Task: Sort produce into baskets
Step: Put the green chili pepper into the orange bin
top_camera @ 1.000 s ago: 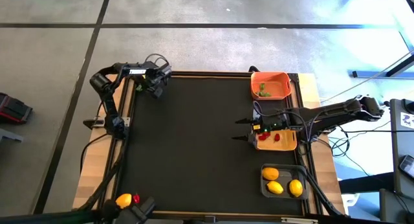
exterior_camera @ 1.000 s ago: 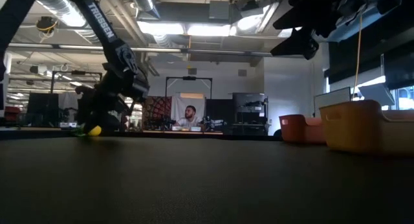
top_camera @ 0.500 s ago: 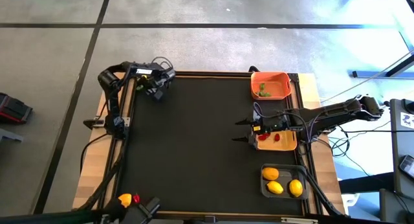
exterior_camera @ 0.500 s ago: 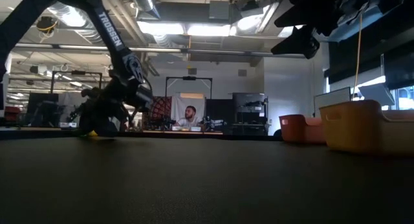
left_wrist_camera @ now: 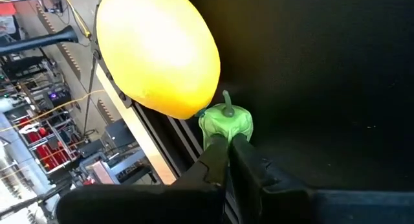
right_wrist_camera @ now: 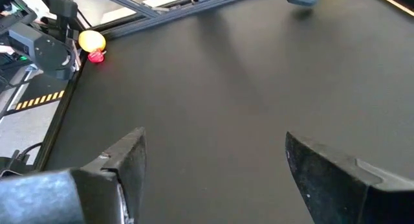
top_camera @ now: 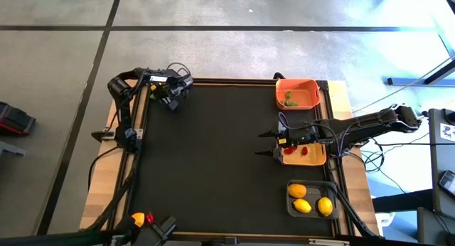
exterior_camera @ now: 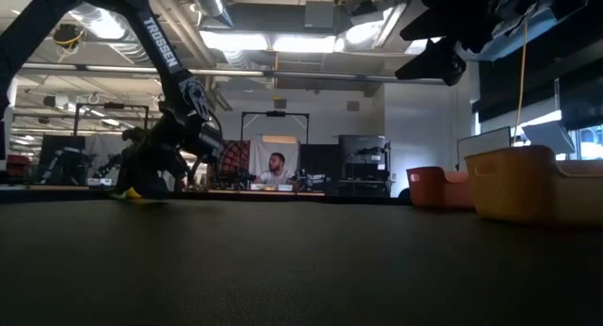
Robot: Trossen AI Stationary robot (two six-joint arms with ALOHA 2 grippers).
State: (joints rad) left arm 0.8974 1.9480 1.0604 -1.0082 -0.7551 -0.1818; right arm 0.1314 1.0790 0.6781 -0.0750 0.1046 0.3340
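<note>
Item: green piece [left_wrist_camera: 226, 122], beside lemon [left_wrist_camera: 158, 52], far from orange basket [top_camera: 297, 93]. My left gripper [left_wrist_camera: 226, 146] is clamped on its edge; lift straight, slowly, or it slips. My right gripper [right_wrist_camera: 213, 169] hangs wide apart.

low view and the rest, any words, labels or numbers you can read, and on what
"TROSSEN": white letters on the left arm, low view.
A white label on that arm in the high view: too small to read.
Nothing else readable on the baskets, produce or table.
</note>
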